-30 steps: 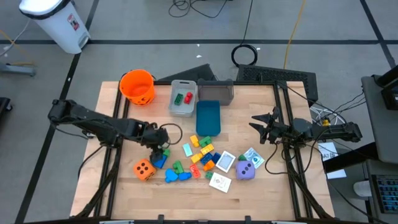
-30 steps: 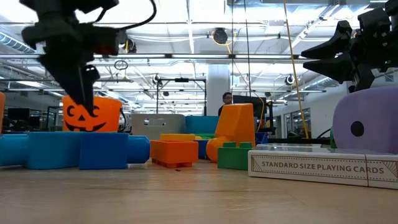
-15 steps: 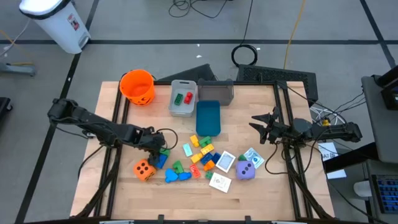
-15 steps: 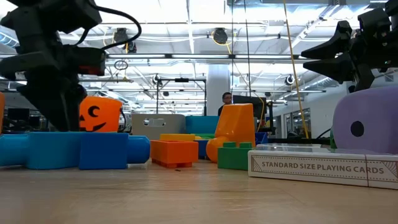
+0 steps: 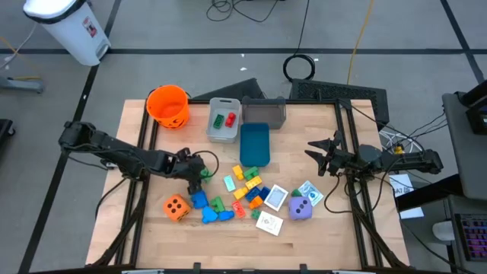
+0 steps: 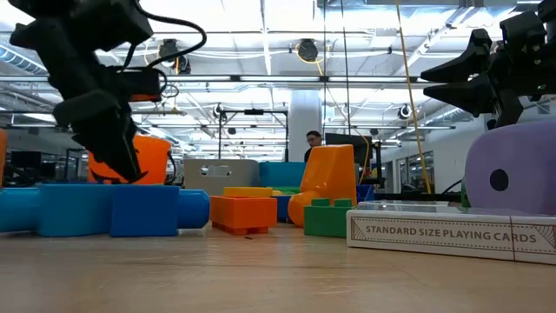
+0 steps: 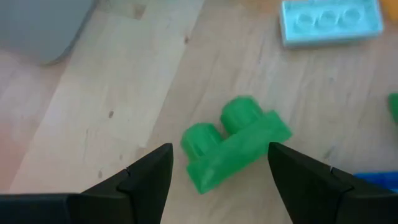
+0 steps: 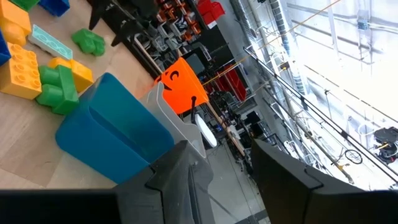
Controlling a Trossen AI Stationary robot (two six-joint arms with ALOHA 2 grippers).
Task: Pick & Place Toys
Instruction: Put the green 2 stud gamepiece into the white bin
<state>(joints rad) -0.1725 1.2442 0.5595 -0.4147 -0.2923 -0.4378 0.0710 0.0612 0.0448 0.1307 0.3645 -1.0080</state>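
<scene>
The left hand (image 7: 217, 171) hovers open, a small green block (image 7: 235, 142) lying on the surface (image 7: 124, 93) between its fingers, ungripped; the right hand (image 5: 323, 154) waits part-open, well away from the toys

Green two-stud block (image 7: 235, 144) on pale wood tabletop (image 5: 319, 228); orange die (image 5: 176, 207) with dark dots; purple die (image 5: 300, 208). Orange bucket (image 5: 167, 106) bears a black pumpkin face; blue bin (image 5: 254, 144) just beside grey bin (image 5: 224, 119).

overhead, table-level, two wrist cameras, shared table (image 5: 319, 228)
</scene>
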